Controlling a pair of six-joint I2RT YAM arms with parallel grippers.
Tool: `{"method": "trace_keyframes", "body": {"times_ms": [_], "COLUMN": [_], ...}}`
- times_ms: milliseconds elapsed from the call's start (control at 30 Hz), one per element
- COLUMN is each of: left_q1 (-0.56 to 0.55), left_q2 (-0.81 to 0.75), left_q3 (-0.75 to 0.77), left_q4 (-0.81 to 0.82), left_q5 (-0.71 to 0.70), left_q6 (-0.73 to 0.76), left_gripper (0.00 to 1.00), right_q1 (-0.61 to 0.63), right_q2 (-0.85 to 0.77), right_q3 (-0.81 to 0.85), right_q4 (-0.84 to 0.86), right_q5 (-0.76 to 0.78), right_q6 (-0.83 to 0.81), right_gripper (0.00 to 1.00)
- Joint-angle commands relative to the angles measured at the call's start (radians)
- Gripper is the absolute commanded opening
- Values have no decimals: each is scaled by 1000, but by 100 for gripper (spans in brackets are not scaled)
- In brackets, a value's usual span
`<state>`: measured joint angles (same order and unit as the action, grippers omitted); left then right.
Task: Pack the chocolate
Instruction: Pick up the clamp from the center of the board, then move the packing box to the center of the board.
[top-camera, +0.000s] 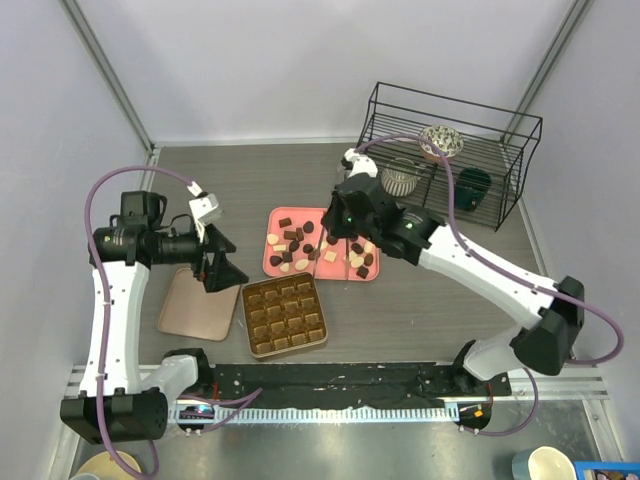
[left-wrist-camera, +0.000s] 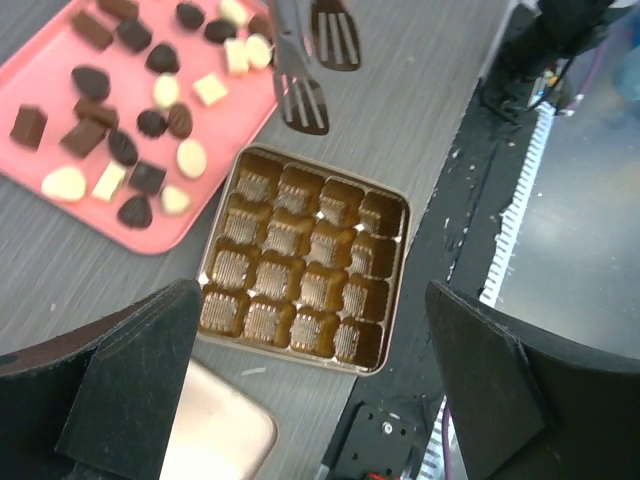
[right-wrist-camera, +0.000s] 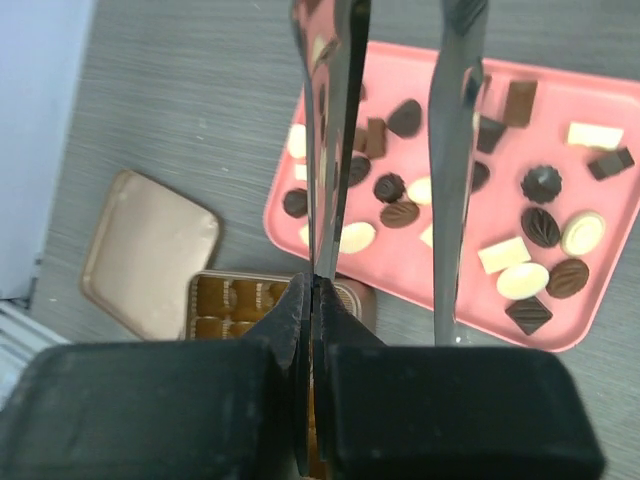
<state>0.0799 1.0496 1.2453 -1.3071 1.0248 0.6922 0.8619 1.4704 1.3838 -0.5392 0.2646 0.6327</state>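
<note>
Several pieces of chocolate (top-camera: 300, 245) in dark brown, mid-brown and cream lie on a pink tray (top-camera: 272, 262). My right gripper (top-camera: 345, 232) hangs over the tray, shut on one arm of metal tongs (right-wrist-camera: 330, 150); the other arm (right-wrist-camera: 450, 200) stands free. The slotted tong tips (left-wrist-camera: 300, 95) stay apart, nothing between them. My left gripper (left-wrist-camera: 315, 400) is open above the gold gridded box (left-wrist-camera: 300, 260), whose cells hold no chocolate. The chocolate (left-wrist-camera: 150, 120) also shows in the left wrist view, and on the tray (right-wrist-camera: 420, 70) under my right gripper (right-wrist-camera: 315, 300).
A flat tan lid (top-camera: 198, 305) lies left of the box (top-camera: 285, 315). A black wire rack (top-camera: 450, 150) holding cups stands at the back right. A black rail (top-camera: 340, 380) runs along the near table edge.
</note>
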Motion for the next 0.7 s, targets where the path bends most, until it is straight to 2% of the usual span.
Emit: {"method": "trace_keyframes", "body": {"times_ms": [0,133,267,300,400,500,667], "left_q1": [-5,-26,-26,-26,-23,-23,-28], "left_q2": [0,41,105,127,147,125,73], "left_q3": [17,8,-49,-87,-168,-260,-351], "left_q4": [-57,-32,-38,-2,58,149,192], "left_q5": [205,150,-59,-189,-400,-530,-546], "left_q6": [106,81,133,124,147,164,231], "left_gripper": [100,100,98,96,91,90,97], "right_q1": [11,22,45,48,48,48,49], "right_q2": [-122,-179,-199,-203,-234,-271,-305], "right_q3": [12,-32,-57,-55,-60,-71,-85], "right_q4": [107,151,156,137,110,93,82], "right_q5": [-13,-68,-53,-41,-21,-11,-5], "right_q6": [-70,-62,-53,-54,-60,-59,-48], "right_gripper": [1,1,1,1,1,1,1]}}
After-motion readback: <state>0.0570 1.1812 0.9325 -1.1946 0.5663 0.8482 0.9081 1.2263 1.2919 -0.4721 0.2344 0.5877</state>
